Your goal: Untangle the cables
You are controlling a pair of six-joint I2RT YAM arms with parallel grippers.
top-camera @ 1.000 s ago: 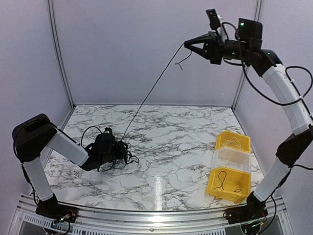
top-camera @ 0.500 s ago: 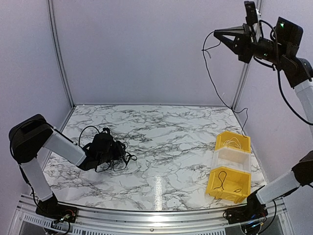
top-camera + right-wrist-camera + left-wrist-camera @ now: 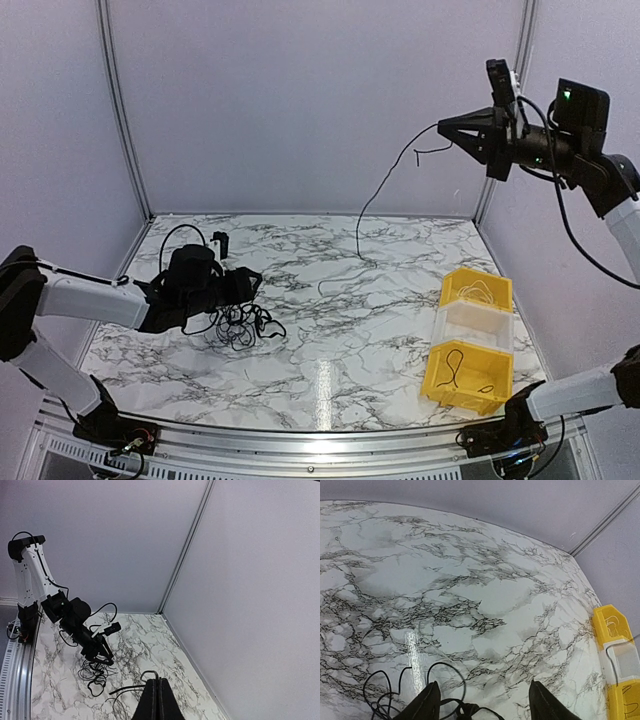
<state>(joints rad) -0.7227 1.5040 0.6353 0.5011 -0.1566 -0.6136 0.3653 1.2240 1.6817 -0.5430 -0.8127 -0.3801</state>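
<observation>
The right tool (image 3: pixel 443 127), in the upper right of the top view, is closed on a single black cable (image 3: pixel 372 198), which hangs in a curve from the tips down to the tabletop (image 3: pixel 330 345) near frame centre. The left tool (image 3: pixel 484 686), at centre left, has its fingers apart just above the tangled cable bundle (image 3: pixel 240 325), which lies on the tabletop at lower left. A row of yellow bins (image 3: pixel 468 388) stands at lower right
</observation>
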